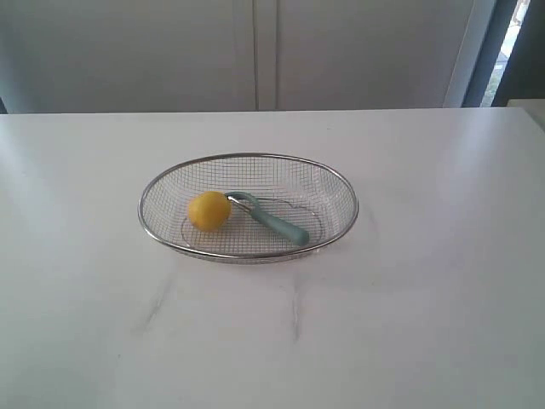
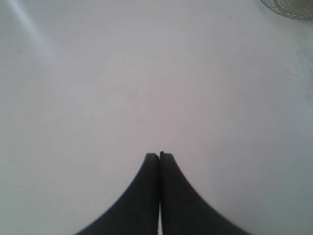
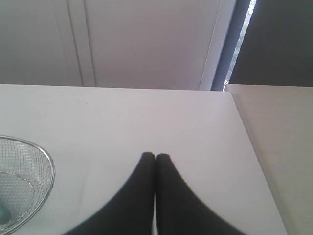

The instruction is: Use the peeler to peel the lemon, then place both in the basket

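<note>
Supporting surface: you are working over a plain white table (image 1: 426, 298), matte with soft glare. In the exterior view, faint grey streaks mark it at about 6 o'clock from the basket.
Room: past the table's far edge, at 12 o'clock, you see pale grey wall panels (image 1: 255, 51) with a vertical seam. At about 1 o'clock stands a dark upright frame (image 1: 490, 51), bright along one side.
Neighbouring surface: your right wrist view shows a second, beige tabletop (image 3: 279, 147) just beside the white one, with a thin seam between them.
Count: one basket, one lemon, one peeler, two grippers.
Basket: you have an oval wire-mesh basket (image 1: 248, 156) with a thick silver rim, standing upright near the middle of the table. Each wrist view catches only a part of its rim.
Lemon: the yellow lemon (image 1: 209, 210) sits inside the basket on the mesh floor, at about 9 o'clock from the basket's centre.
Peeler: the peeler (image 1: 274, 221) lies flat inside the basket. Its metal head is near the centre, just beside the lemon, and its teal handle points to about 4 o'clock. You cannot tell whether the head touches the lemon.
Left gripper: your left gripper (image 2: 159, 155) has its dark fingers pressed together with nothing between them, over bare table, well apart from the basket.
Right gripper: your right gripper (image 3: 155, 156) is likewise closed on nothing, over bare table near the basket's end.
</note>
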`<state>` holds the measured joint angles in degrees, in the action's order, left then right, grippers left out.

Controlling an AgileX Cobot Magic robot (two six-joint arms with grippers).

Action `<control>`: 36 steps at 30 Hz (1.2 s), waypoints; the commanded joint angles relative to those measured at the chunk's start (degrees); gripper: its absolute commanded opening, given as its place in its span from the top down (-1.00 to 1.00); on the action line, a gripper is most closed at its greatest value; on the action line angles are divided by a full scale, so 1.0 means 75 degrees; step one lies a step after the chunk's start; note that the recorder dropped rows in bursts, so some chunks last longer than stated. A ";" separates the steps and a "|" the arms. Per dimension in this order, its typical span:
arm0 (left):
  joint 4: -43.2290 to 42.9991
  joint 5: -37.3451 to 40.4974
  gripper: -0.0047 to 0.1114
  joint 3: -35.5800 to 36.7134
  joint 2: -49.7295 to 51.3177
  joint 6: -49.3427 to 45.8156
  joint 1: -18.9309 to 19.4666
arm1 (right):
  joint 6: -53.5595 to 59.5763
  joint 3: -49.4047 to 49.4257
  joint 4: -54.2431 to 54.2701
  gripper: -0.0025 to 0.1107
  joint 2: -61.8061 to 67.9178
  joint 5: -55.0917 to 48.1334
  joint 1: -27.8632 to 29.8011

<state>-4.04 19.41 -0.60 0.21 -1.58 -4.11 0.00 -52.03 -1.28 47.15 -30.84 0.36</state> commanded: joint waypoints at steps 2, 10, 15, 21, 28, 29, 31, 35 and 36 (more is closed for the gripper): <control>0.0047 0.0145 0.92 0.0080 -0.0028 0.0002 0.0007 | 0.0040 0.0747 -0.0090 0.96 -0.0842 0.0187 0.0040; 0.0047 0.0145 0.92 0.0080 -0.0028 0.0002 0.0007 | 0.0040 0.1761 -0.0107 0.96 -0.2220 0.0230 0.0040; 0.0047 0.0145 0.92 0.0080 -0.0028 0.0002 0.0007 | 0.0000 0.2406 -0.0107 0.96 -0.3025 0.0216 0.0128; 0.0047 0.0145 0.92 0.0080 -0.0028 0.0002 0.0007 | 0.0000 0.2923 -0.0107 0.96 -0.3798 0.0182 0.0721; 0.0047 0.0145 0.92 0.0080 -0.0028 0.0002 0.0007 | 0.0000 0.3259 -0.0141 0.96 -0.4565 0.0167 0.1021; 0.0047 0.0145 0.92 0.0080 -0.0028 0.0002 0.0007 | 0.0000 0.3277 -0.0141 0.96 -0.4648 0.0167 0.1021; 0.0047 0.0145 0.92 0.0080 -0.0028 0.0002 0.0007 | 0.0000 0.3306 -0.0141 0.96 -0.4876 0.0152 0.1021; 0.0047 0.0145 0.92 0.0080 -0.0028 0.0002 0.0007 | 0.0000 0.3306 -0.0141 0.96 -0.5384 0.0167 0.1021; 0.0047 0.0145 0.92 0.0080 -0.0028 0.0002 0.0007 | 0.0000 0.3306 -0.0141 0.96 -0.5496 0.0167 0.1021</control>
<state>-4.04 19.41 -0.60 0.21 -1.58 -4.11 0.00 -27.52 -1.80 8.13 -29.84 7.70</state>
